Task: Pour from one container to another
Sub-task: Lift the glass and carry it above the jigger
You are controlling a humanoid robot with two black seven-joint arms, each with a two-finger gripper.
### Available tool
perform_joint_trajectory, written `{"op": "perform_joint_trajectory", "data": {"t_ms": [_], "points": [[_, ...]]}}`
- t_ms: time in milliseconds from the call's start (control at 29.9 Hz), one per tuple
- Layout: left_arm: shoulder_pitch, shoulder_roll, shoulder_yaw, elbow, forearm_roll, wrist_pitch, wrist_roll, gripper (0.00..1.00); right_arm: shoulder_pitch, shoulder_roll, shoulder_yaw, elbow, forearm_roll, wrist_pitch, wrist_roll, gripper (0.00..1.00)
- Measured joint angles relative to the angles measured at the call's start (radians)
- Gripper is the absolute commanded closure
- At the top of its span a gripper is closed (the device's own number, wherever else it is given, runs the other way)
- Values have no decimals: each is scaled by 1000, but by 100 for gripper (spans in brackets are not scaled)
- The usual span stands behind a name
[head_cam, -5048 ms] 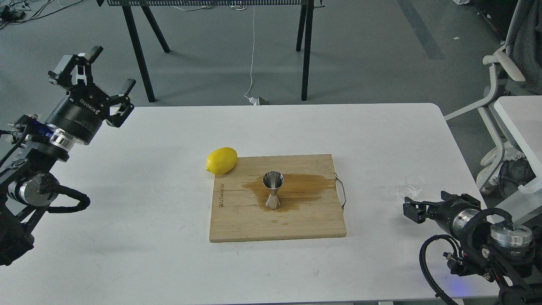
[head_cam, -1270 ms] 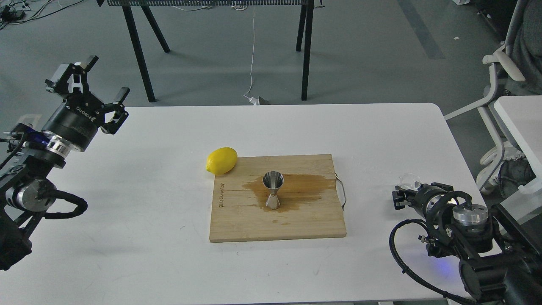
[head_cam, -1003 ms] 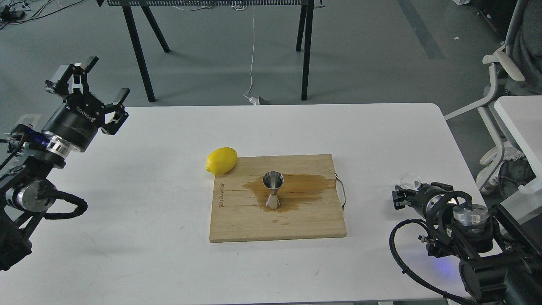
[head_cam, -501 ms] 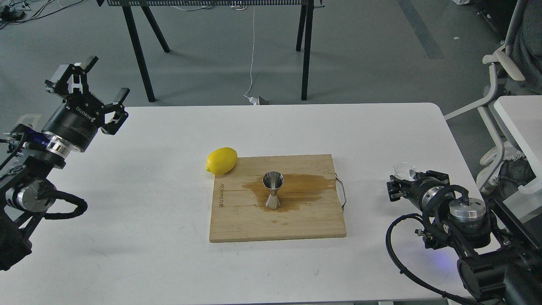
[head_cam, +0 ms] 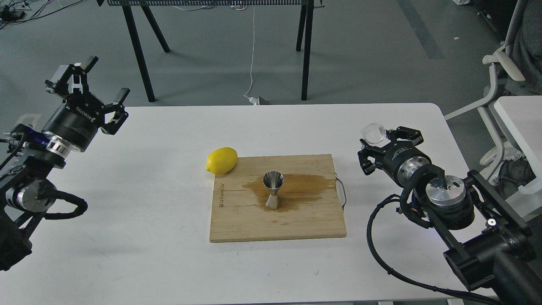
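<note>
The steel hourglass jigger (head_cam: 272,190) stands upright in the middle of a wooden cutting board (head_cam: 237,224), on a brown wet stain. The small clear glass cup (head_cam: 373,132) is held in the air to the right of the board, at the tip of my right gripper (head_cam: 380,139), which is shut on it. The cup sits well right of the jigger and above table level. My left gripper (head_cam: 91,80) hangs open and holds nothing, over the table's far left corner, far from both containers.
A yellow lemon (head_cam: 221,160) rests against the board's back left corner. The board has a wire handle (head_cam: 341,192) on its right side. The white table (head_cam: 148,237) ends at the right near a white chair (head_cam: 497,84) and another table.
My right arm has lifted the glass cup off the table's right side and carried it up and to the left, closer to the board. The left arm has stayed put.
</note>
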Motion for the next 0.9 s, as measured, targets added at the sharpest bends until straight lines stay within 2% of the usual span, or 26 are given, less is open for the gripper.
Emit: {"op": "perform_joint_trajectory", "data": {"t_ms": [903], "points": [[0, -2, 2, 0, 2, 0, 0, 5, 309, 18, -558, 37, -227, 0, -3, 49]]}}
